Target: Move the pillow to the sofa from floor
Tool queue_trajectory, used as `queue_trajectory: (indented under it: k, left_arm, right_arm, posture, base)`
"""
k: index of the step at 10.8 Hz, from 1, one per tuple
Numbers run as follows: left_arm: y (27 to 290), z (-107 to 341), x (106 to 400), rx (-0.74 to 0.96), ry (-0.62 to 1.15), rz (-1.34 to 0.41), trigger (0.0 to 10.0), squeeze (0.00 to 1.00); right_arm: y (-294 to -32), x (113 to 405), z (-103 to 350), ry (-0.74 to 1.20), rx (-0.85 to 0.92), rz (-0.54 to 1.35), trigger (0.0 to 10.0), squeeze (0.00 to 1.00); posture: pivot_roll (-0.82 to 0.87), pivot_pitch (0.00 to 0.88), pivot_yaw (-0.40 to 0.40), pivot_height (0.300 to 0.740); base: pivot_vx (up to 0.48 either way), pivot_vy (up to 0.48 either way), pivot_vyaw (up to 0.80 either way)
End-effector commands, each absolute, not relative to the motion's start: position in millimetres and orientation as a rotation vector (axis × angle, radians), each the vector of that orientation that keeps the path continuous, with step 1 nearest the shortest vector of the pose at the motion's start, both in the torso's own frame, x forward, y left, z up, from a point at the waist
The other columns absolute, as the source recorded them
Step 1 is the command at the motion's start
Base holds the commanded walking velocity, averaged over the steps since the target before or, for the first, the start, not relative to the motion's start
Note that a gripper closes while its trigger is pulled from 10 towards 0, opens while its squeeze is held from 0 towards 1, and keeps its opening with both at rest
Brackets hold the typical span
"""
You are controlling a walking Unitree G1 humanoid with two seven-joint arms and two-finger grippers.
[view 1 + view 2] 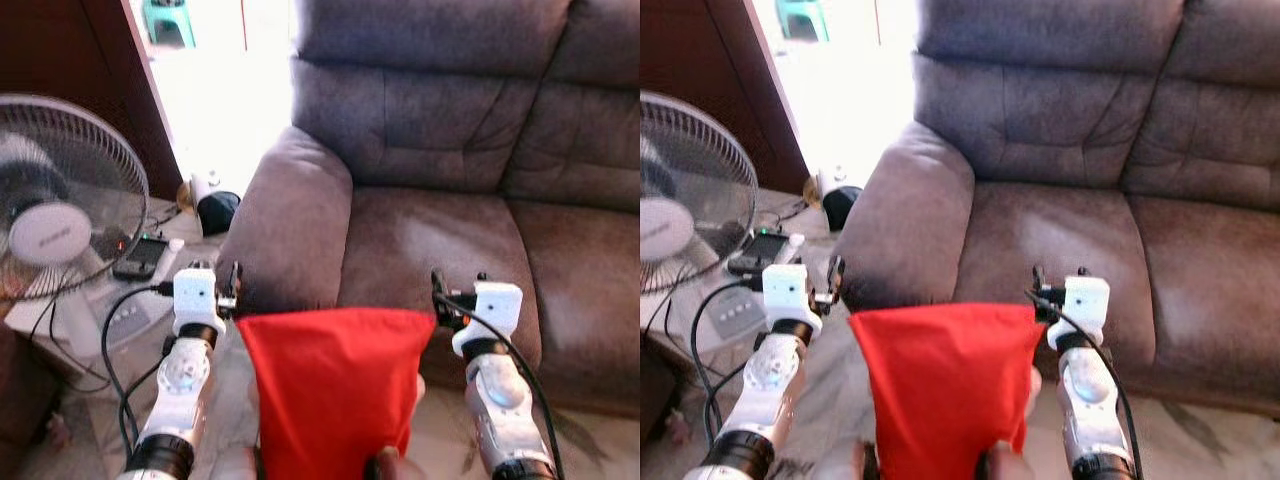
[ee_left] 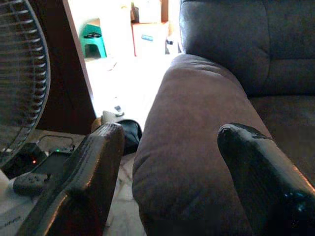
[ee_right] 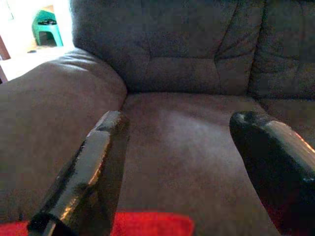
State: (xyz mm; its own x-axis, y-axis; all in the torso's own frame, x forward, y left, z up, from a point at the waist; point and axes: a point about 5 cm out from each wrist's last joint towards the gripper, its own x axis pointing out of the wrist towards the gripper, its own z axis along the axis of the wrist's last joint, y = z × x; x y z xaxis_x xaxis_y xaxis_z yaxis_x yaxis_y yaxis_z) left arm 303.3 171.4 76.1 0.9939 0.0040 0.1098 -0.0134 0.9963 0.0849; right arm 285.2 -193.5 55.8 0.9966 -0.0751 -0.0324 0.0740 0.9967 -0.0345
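a soft red fabric pillow [image 1: 335, 385] hangs in the air between the robot's two silver arms, just in front of the grey-brown upholstered sofa [image 1: 440, 150]. its top edge sits level with the front of the seat cushion and its lower part drops out of the bottom of the head views. the left gripper [image 1: 228, 280] is at the pillow's upper left corner, next to the sofa's rounded padded armrest [image 1: 290, 215]; in the left wrist view its two black fingers [image 2: 83, 177] stand wide apart with the armrest seen between them. the right gripper [image 1: 440, 292] is at the pillow's upper right corner, over the front of the seat; in the right wrist view its fingers [image 3: 86, 179] are also spread apart, with a strip of red cloth below them. whether either one actually pinches the cloth cannot be told. left of the sofa stands a white round pedestal fan [image 1: 60, 195], and on a low surface beside it lie a dark phone-like device [image 1: 140, 255] and black cables [image 1: 115, 340].
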Motion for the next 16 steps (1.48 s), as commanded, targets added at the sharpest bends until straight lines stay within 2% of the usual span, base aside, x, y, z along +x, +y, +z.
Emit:
queue_trajectory:
  k: [1,9,12,16]
  left_arm:
    - [173.1,77.7,304.1,0.090,-0.109,0.015,10.0,0.00]
    - [173.3,79.0,306.5,0.088,-0.099,0.009,10.0,0.00]
    - [175.9,78.9,306.4,0.088,-0.095,0.011,10.0,0.00]
    - [174.4,78.3,306.9,0.083,-0.083,-0.005,10.0,0.00]
  right_arm:
    - [-193.5,284.8,54.6,0.032,-0.031,-0.079,10.0,0.00]
    - [-194.2,287.6,50.6,0.054,-0.028,-0.088,10.0,0.00]
    - [-192.6,290.0,50.0,0.068,-0.030,-0.085,10.0,0.00]
    - [-191.1,292.6,53.2,0.050,-0.030,-0.078,10.0,0.00]
  posture:
    - [0.03,0.059,-0.018,0.662]
    - [0.03,0.093,-0.023,0.662]
    - [0.04,0.105,-0.028,0.617]
    - [0.04,0.110,-0.031,0.613]
  base:
    - [0.000,0.000,0.00]
    - [0.000,0.000,0.00]
    - [0.000,0.000,0.00]
    - [0.000,0.000,0.00]
